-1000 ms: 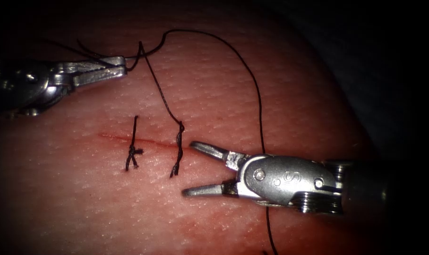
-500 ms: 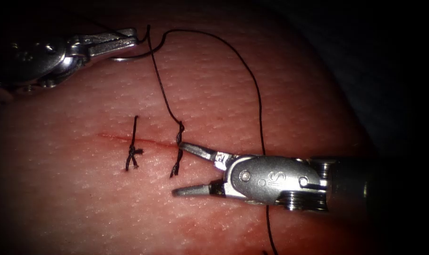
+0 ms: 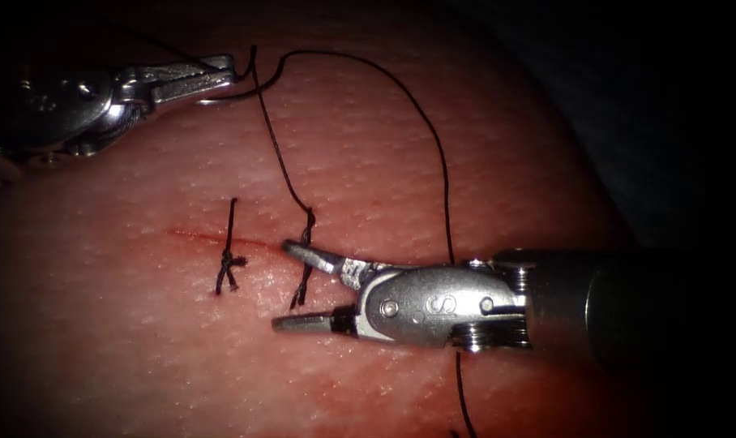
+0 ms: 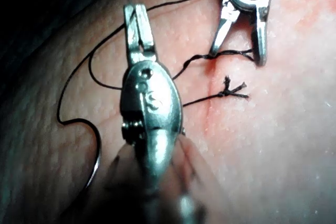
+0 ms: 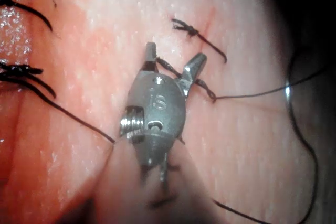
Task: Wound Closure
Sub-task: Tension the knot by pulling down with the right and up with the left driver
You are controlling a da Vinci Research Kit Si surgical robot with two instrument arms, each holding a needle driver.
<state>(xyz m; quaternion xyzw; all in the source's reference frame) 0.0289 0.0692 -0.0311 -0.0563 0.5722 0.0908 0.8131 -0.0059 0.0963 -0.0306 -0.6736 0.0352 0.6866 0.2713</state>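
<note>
Black braided suture thread [image 3: 433, 138], thin and limp, runs from the twisted second stitch [image 3: 305, 259] on the cut, up to the upper left of the endoscope frame, then arcs right and down behind the right tool to the lower edge. Judgement: light, floppy, no stiffness, likely slick where wet; best taken on a free taut span well clear of the knot, with a firm pinch.

Curved steel needle [image 3: 214, 99]: a thin bright arc sits just under the left tool's tip, upper left, lying on the tissue; it isn't held.

Left silver needle-driver end effector [image 3: 226, 69], upper left: jaws pressed together, pinching the thread at the tip.

Right silver needle-driver end effector [image 3: 280, 284], centre: jaws spread, straddling the second stitch, one jaw each side, holding nothing.

Finished knotted stitch [image 3: 228, 259] lies left of it on the thin red cut [image 3: 194, 236]. Pink pork tissue [image 3: 368, 146] looks soft and moist, red fluid [image 3: 368, 405] along the lower edge.
</note>
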